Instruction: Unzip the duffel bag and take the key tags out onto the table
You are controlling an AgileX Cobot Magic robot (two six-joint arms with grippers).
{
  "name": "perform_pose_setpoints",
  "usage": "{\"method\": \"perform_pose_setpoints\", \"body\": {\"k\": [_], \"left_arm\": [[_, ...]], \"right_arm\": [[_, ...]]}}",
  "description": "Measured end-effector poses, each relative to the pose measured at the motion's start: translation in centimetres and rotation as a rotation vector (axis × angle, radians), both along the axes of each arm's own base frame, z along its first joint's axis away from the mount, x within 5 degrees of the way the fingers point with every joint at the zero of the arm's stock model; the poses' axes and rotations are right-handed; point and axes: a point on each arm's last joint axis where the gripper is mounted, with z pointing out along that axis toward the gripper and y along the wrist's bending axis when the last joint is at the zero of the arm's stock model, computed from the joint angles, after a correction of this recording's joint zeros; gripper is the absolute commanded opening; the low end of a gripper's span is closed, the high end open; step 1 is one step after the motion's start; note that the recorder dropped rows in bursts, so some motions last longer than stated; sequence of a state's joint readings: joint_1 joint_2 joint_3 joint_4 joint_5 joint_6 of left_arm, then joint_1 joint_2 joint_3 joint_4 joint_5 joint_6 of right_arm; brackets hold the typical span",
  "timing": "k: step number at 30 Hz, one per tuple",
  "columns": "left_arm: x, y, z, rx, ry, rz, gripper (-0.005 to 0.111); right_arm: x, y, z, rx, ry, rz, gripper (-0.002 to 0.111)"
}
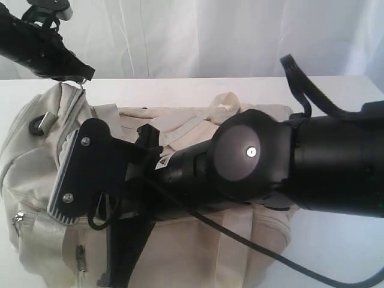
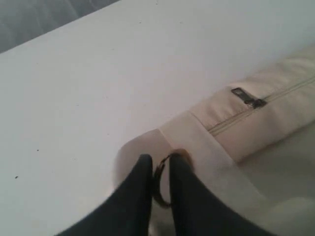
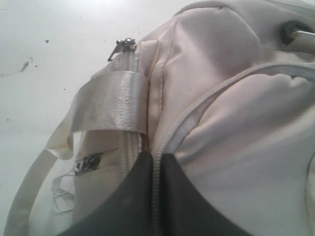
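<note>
- The right gripper (image 3: 156, 167), closed tight, presses on a zipper (image 3: 170, 132) of the duffel bag (image 3: 236, 137). Whether it pinches a pull is hidden. It should find the pull first, then drag along the teeth.
- A satin strap (image 3: 110, 101) crosses the neighbouring zipper and could snag.
- Farther off, the left gripper (image 2: 160, 172) nips a dark ring (image 2: 158, 184) at the bag's end, good for bracing.
- No key tags show; presumably they are inside. Bare table (image 2: 98, 73) lies beyond.

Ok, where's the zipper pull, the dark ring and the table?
zipper pull (image 2: 247, 97): left wrist view, on its dark metal tab.
dark ring (image 2: 158, 185): left wrist view, on its visible rim.
table (image 2: 98, 73): left wrist view, bare white top.
</note>
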State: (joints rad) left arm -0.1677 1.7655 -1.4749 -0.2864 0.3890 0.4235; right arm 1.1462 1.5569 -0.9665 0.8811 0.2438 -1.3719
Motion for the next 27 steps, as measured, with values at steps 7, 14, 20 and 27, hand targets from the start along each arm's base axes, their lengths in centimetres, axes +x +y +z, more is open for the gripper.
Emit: {"method": "perform_pose_setpoints", "body": {"k": [7, 14, 20, 27], "left_arm": [[0.1, 0.2, 1.0, 0.031, 0.006, -0.024, 0.083], [-3.8, 0.3, 8.2, 0.037, 0.044, -0.121, 0.018], [-14.0, 1.4, 11.4, 0.003, 0.035, -0.166, 0.000], [-22.9, 2.5, 2.8, -0.018, 0.240, -0.196, 0.000]], "right_arm": [[-0.2, 0.0, -0.1, -0.004, 0.044, -0.008, 0.011], [-0.8, -0.9, 2.4, 0.078, 0.098, -0.059, 0.066], [-1.0, -5.9, 7.7, 0.072, 0.238, -0.227, 0.060], [1.7, -6.4, 8.3, -0.212, 0.175, -0.332, 0.060]]}}
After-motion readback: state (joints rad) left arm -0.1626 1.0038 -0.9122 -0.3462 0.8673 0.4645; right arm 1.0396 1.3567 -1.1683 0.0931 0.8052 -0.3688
